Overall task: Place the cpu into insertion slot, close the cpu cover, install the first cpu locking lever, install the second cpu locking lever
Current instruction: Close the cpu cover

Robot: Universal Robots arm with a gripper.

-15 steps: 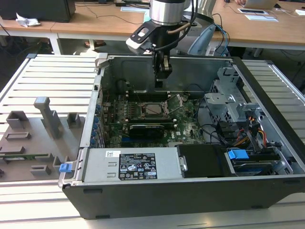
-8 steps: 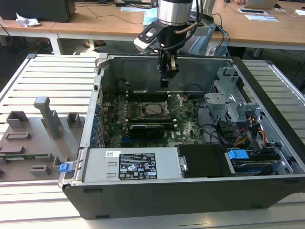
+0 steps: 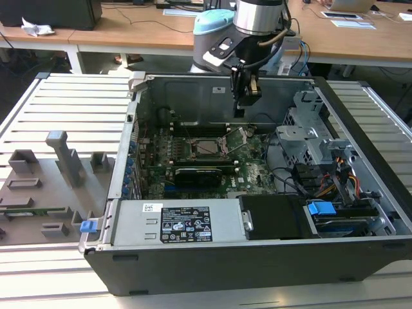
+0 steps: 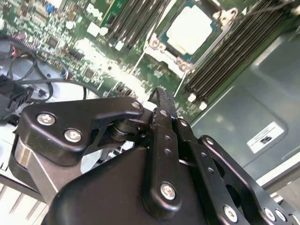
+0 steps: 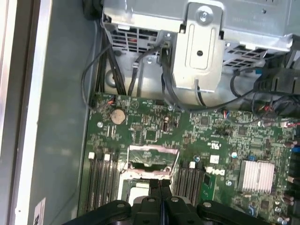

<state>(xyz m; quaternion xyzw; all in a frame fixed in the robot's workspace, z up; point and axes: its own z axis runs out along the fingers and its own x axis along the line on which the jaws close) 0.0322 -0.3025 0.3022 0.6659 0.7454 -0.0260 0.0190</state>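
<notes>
1. Already the cpu (image 4: 190,30) lies flat in the insertion slot (image 4: 155,44) in the middle of the green motherboard (image 5: 206,136), pale top upward.
2. The gripper (image 5: 161,190) hangs above the socket with its two fingers pressed together and nothing between them. In the exterior view it sits well clear of the board, inside the open computer case (image 3: 193,254).
3. The cpu cover (image 5: 152,151) stands tilted up from one socket edge, not yet folded down.
4. Judging by its look, the cover is light, thin, stiff sheet metal that swings on its hinge. It is best pushed on the free edge of the frame, never through the opening onto the chip. The chip itself is small, rigid and likely delicate underneath, so pressure should stay even and gentle.
5. The first wrist view gives the cover's raised angle. The second wrist view gives the chip's seating square within the metal rim. The exterior view gives the gripper's height over the socket.
</notes>
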